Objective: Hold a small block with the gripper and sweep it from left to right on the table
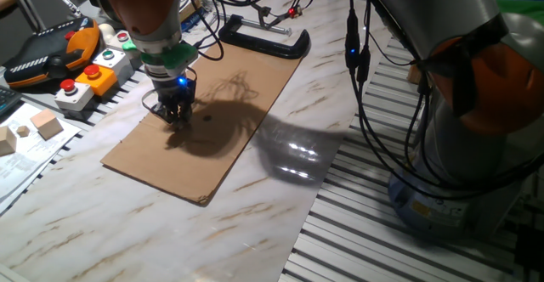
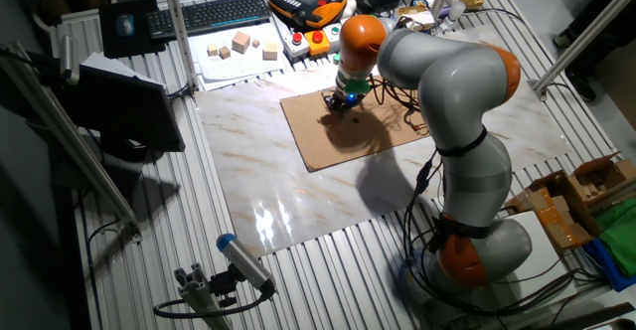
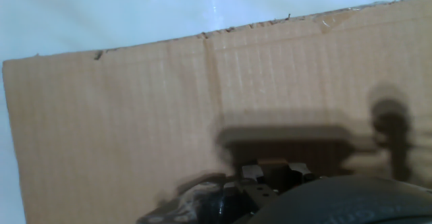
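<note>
The black gripper (image 1: 178,114), with its blue light and green ring, points straight down at the left part of a brown cardboard sheet (image 1: 223,121) that lies on the white marble-look table (image 1: 170,231). Its fingertips are just above the cardboard surface. In the hand view the fingers (image 3: 260,178) stand close together, with a thin tan edge of the small block (image 3: 273,162) pinched between them. The block is too small to make out in either fixed view. The gripper also shows in the other fixed view (image 2: 343,104), over the cardboard (image 2: 368,136).
A black C-clamp (image 1: 265,37) lies at the cardboard's far end. Push-button boxes (image 1: 89,82) and an orange-black pendant (image 1: 47,57) stand at the left. Larger pale wooden blocks (image 1: 47,126) rest on paper at the left. Black cables (image 1: 361,78) hang at the right.
</note>
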`<action>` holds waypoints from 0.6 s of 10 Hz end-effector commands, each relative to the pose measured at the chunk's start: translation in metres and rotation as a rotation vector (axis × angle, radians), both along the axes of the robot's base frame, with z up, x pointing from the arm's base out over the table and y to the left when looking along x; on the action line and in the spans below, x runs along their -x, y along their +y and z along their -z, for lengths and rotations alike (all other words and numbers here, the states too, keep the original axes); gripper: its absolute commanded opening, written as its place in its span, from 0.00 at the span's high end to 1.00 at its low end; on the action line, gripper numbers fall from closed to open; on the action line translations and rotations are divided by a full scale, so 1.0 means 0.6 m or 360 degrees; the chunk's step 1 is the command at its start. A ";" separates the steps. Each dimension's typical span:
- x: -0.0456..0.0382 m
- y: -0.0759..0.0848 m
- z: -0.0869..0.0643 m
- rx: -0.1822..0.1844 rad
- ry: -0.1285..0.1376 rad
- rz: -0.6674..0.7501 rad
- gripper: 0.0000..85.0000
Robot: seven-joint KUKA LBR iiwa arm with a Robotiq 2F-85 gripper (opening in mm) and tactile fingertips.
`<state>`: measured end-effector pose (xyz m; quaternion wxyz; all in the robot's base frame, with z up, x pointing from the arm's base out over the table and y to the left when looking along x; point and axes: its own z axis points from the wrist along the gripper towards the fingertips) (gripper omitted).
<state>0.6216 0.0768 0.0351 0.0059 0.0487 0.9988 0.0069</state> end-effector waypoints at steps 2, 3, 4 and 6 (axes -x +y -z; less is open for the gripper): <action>0.001 0.000 0.001 0.0026 -0.0010 -0.0014 0.99; 0.001 0.000 0.001 0.0004 -0.0025 -0.0009 0.99; 0.001 0.000 0.001 0.0004 -0.0034 -0.0004 0.99; 0.001 0.000 0.001 0.0001 -0.0029 0.0010 0.99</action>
